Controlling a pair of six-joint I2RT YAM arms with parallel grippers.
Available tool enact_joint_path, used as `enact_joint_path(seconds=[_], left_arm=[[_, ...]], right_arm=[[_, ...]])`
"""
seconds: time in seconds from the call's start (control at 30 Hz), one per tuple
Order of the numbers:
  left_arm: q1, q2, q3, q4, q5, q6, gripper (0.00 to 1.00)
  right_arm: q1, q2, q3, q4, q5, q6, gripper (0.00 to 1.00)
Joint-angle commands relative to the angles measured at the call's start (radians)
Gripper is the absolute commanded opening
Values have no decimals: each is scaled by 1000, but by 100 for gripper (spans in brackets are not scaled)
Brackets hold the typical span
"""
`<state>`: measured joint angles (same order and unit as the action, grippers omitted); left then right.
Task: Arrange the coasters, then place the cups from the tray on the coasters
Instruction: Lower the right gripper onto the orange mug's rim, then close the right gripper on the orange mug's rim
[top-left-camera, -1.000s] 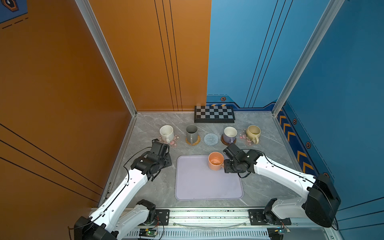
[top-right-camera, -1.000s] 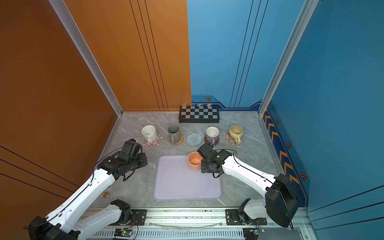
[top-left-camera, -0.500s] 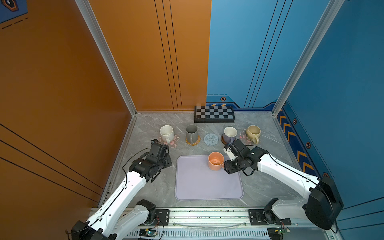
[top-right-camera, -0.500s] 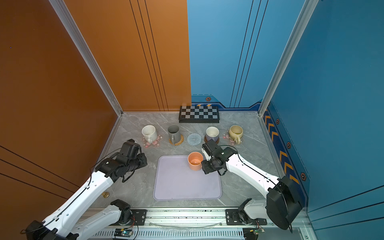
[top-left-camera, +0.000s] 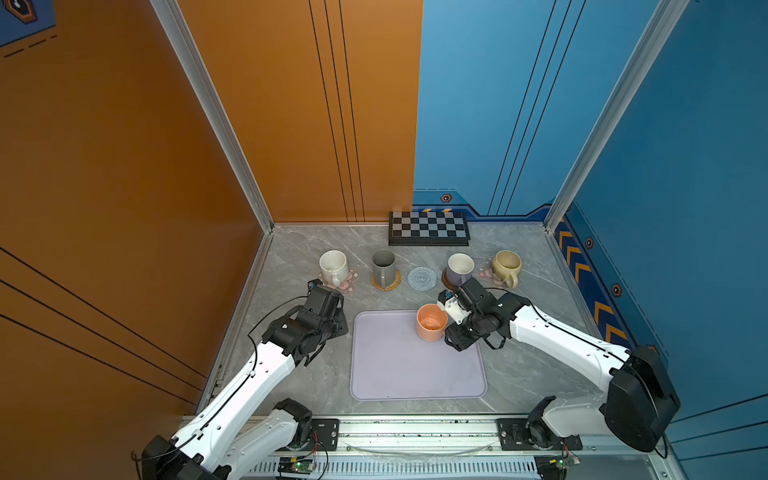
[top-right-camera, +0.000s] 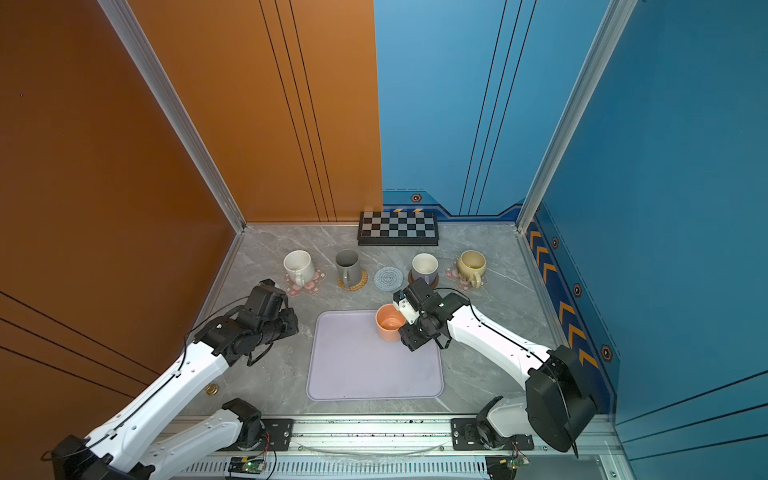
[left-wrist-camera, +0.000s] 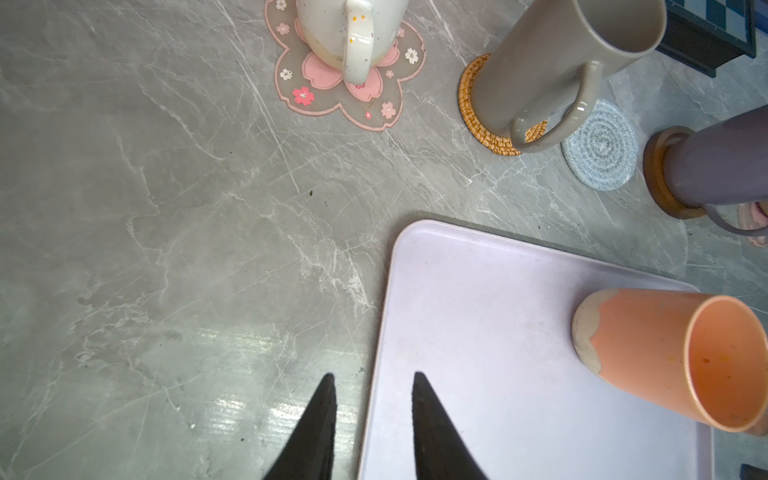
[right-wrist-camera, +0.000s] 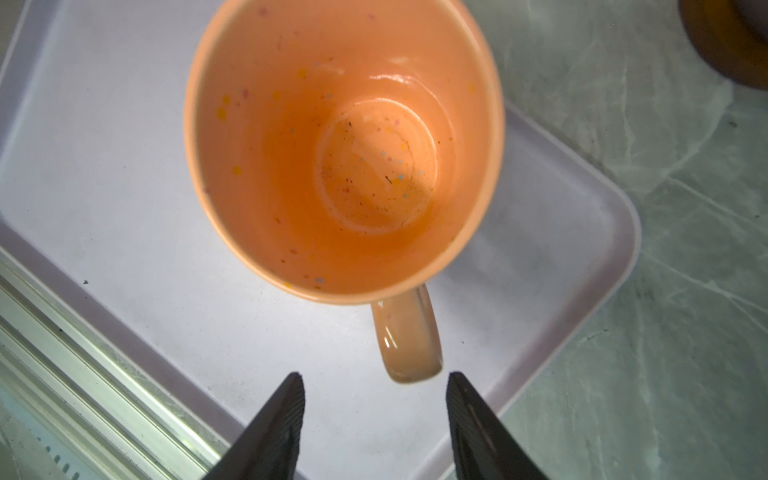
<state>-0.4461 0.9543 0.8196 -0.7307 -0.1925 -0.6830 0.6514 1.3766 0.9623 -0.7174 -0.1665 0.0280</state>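
Note:
The orange cup (top-left-camera: 432, 322) (right-wrist-camera: 345, 149) stands upright near the back edge of the lavender tray (top-left-camera: 415, 374) (right-wrist-camera: 104, 208), just right of centre. Its handle (right-wrist-camera: 407, 340) points at my right gripper (right-wrist-camera: 374, 376) (top-left-camera: 451, 332), which is open, the handle tip just ahead of the fingertips and untouched. The grey-blue spiral coaster (top-left-camera: 422, 277) (left-wrist-camera: 598, 145) lies bare. My left gripper (left-wrist-camera: 374, 376) (top-left-camera: 340, 324) is open and empty over the tray's left edge.
Behind the tray stands a row: a speckled white cup (top-left-camera: 333, 266) on a flower coaster (top-left-camera: 351, 276), a grey cup (top-left-camera: 383, 264) on rattan, a lavender cup (top-left-camera: 460, 266) on wood, a beige cup (top-left-camera: 506, 266) on a flower coaster. A checkerboard (top-left-camera: 429, 227) lies by the back wall.
My right wrist has turned and shifted slightly beside the orange cup's right side. The left arm has barely moved. Neither gripper's opening has changed.

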Motion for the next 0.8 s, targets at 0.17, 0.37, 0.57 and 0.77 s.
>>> enact_joint_path(seconds=[0.17,0.37,0.57,0.77], left_arm=[[-13,-4,16,-26,-39,-26,32],[-18,11,19,-25,-43,-24,33],[-18,35,31,-24,-41,-21,33],[-23,53,31,-24,-45,-21,33]], right_arm=[[-7,63,10,58,-11,-52,57],[-6,96,1,85,35,-34,56],[-10,128,4,138,57,-14,52],[-9,152,5,139,63,-7,42]])
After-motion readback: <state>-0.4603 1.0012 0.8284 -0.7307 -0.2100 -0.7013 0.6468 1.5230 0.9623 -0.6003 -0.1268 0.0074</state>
